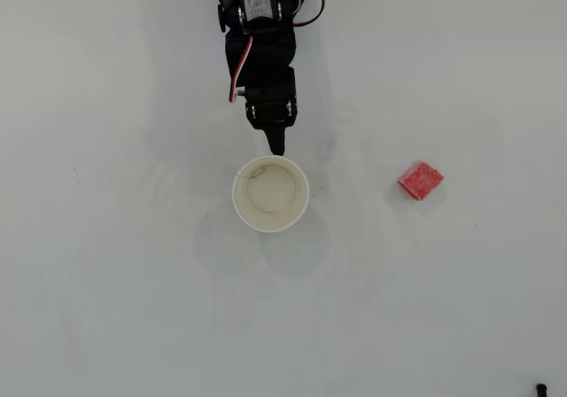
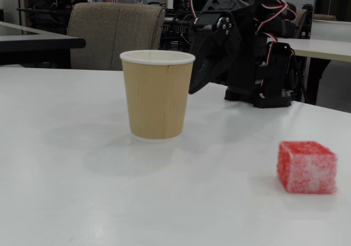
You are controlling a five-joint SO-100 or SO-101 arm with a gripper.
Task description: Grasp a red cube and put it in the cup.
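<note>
White bench in an office-like room with chairs and tables behind.

The glossy white bench (image 2: pixel 82 191) is filling both views and catching soft reflections of overhead light. In the fixed view a grey-brown upholstered chair (image 2: pixel 115 34) is standing just behind its far edge, a dark-topped table (image 2: pixel 33 37) is sitting at the left, and another white table (image 2: pixel 321 48) is showing at the right; cluttered, dim shelving is blurring into the distance.

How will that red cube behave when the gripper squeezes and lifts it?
The red cube looks speckled and foam-like with soft edges, so it will probably compress slightly and weigh little. Its flat faces rest squarely on the table, so rolling seems unlikely. The rough surface should grip rather than slip.
</note>
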